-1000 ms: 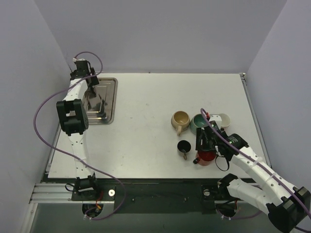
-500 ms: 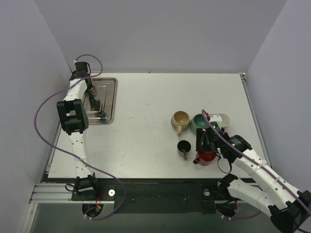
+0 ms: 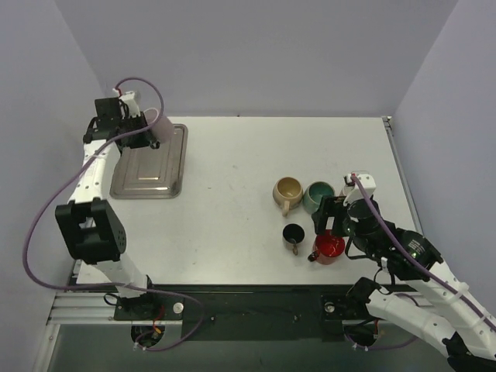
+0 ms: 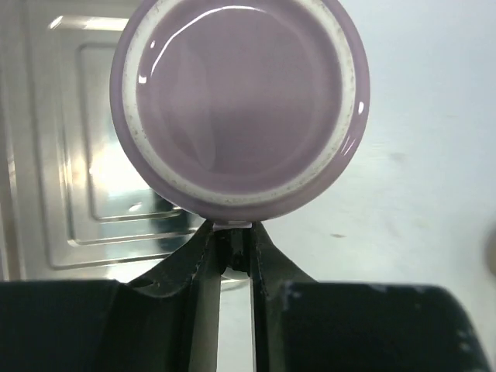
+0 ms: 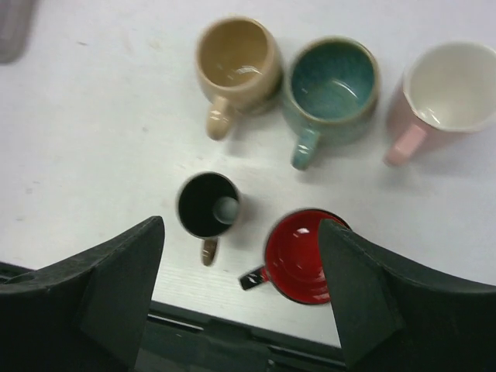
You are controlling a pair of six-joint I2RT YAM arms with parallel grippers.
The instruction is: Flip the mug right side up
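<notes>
Presently the left gripper, nearly closed, pinches the lilac mug by its handle; rigid, glazed, breakable ceramic may pivot in so narrow a hold.

I'm looking down on a white desk boxed in on three sides by plain lavender-grey walls: the back wall at 12 o'clock, the left wall at 9 and the right wall at 3. At 6 o'clock a dark frame runs along the desk's near edge, with a silvery rail towards 8. The light is soft and even, and the shadows on the desk are faint.
</notes>
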